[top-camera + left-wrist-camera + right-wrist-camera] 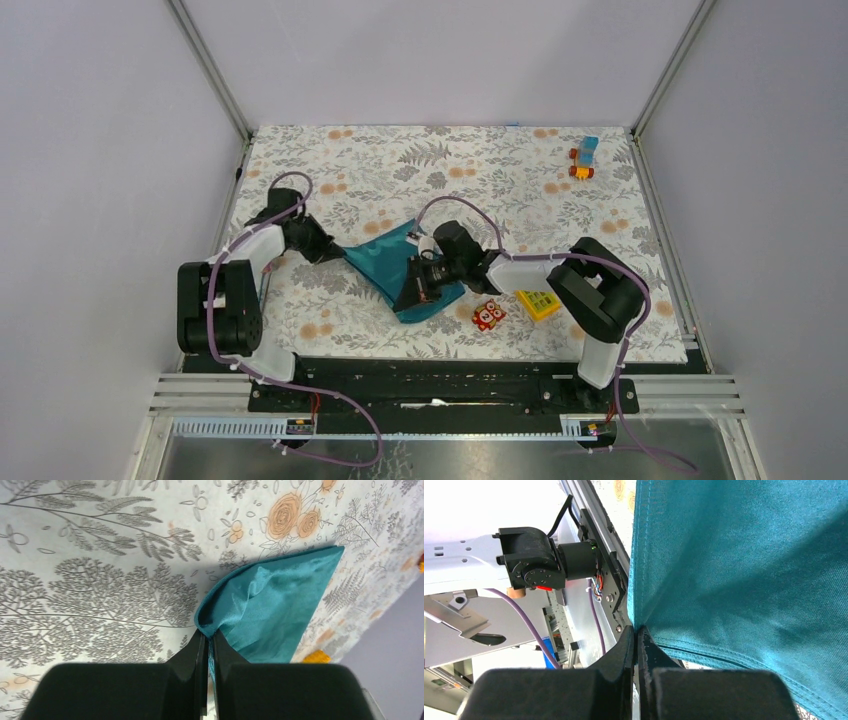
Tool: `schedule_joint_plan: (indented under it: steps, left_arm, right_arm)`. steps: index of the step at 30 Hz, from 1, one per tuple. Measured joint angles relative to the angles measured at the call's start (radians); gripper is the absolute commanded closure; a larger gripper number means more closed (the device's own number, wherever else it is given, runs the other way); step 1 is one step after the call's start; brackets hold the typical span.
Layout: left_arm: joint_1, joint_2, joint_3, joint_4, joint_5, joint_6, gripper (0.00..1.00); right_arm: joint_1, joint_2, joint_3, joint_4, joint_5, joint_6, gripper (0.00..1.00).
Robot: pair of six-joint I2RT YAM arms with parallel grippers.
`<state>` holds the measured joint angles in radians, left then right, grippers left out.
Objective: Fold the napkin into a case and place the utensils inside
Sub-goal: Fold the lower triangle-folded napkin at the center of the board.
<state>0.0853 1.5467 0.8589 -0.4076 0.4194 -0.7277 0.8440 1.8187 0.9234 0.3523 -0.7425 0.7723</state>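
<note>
We have the left gripper [208,636] and right gripper [638,630] both pinched shut on napkin [270,605] hems, low centre in each wrist view; uneven pulling could slip 1 free.

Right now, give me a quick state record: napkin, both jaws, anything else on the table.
napkin: teal, rumpled, held between the two arms, not yet a case
left jaws: shut on the napkin's left corner, low over the table
right jaws: shut on a napkin edge, that side lifted
utensils: partly visible beside the left arm
red owl toy: just right of the napkin
yellow block: right of the owl
small orange-and-blue toy: far right corner
</note>
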Motion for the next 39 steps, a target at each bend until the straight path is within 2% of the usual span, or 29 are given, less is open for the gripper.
schedule_joint_plan:
  steps: [11, 17, 25, 36, 39]
  left_arm:
    - [-0.225, -0.007, 0.138, -0.134, -0.37, -0.166, 1.0]
    - [-0.327, 0.041, 0.262, -0.222, -0.494, -0.258, 1.0]
    - [-0.417, 0.166, 0.38, -0.296, -0.586, -0.347, 1.0]
    - [-0.491, 0.323, 0.522, -0.317, -0.601, -0.384, 1.0]
    - [-0.496, 0.359, 0.543, -0.316, -0.6, -0.384, 1.0]
  right_arm:
    - [-0.058, 0.0, -0.088, 0.079, -0.017, 0.037, 1.0]
    - [-0.093, 0.0, -0.131, 0.106, -0.018, 0.038, 1.0]
    - [-0.106, 0.0, -0.156, 0.097, -0.005, 0.01, 1.0]
    - [-0.122, -0.019, -0.16, 0.021, 0.038, -0.072, 1.0]
    - [-0.132, -0.023, -0.16, -0.004, 0.053, -0.095, 0.97]
